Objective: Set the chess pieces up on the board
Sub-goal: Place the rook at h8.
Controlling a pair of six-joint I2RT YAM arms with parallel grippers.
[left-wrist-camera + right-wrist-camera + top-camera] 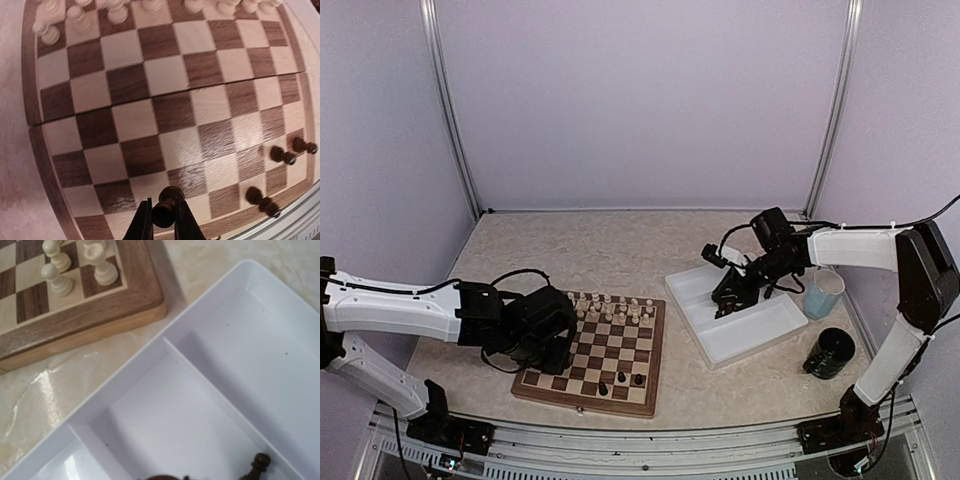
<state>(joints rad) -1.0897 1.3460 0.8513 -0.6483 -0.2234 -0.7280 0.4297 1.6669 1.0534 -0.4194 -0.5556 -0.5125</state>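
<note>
As our left jaws pinch a dark piece (166, 210) above the board (170, 75), a tilted release may topple it; our right jaws we cannot judge.

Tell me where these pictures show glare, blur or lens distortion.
Left wrist: the lens bows the chessboard, light glints on the near squares, and the cream pieces look blurred. Right wrist: glare lies on the table; the dark piece is soft. Top external: even light, faint shadows.

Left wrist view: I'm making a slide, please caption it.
Left end effector grips a dark piece over the board; three dark pieces stand at right.
</note>
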